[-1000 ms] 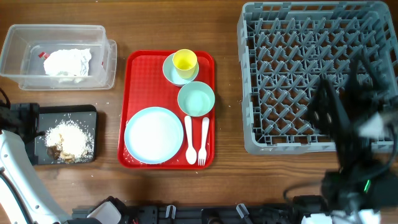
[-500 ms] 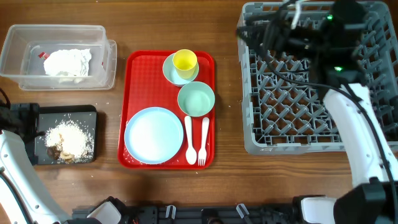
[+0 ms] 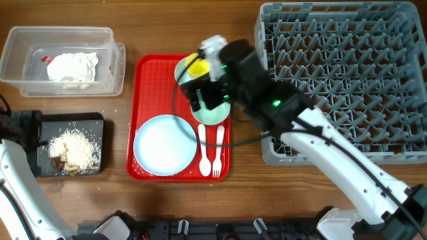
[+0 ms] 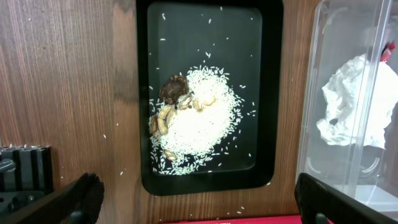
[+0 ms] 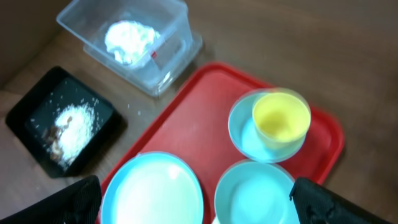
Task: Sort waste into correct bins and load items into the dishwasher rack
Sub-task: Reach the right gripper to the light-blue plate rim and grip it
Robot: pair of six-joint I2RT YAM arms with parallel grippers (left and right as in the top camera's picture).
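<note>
Seen from above, the right arm reaches out over the red tray (image 3: 148, 80). The right gripper (image 3: 203, 100) hangs above the green bowl (image 3: 215, 115), beside the yellow cup (image 3: 197, 65), which sits inside the pale blue bowl (image 3: 181, 75). The white plate (image 3: 165, 145) lies in the lower left part of the red tray, with the spoon (image 3: 203, 151) and fork (image 3: 218, 151) side by side just to its right. The grey rack (image 3: 333, 80) stands to the right of the red tray. At the far left the clear box (image 3: 17, 40) holds the napkin (image 3: 72, 67) and a small red wrapper (image 3: 45, 59), and below it the black tray (image 3: 83, 123) carries the food scraps (image 3: 72, 152). In the left wrist view, the left gripper (image 4: 198, 186) hovers over one end of the black tray with its fingers spread wide and nothing between them. Brown lumps lie on pale grains in the middle of that tray, and the clear box is alongside. In the right wrist view, the right gripper's fingers stand far apart and hold nothing, above the white plate and green bowl, with the yellow cup just beyond.
</note>
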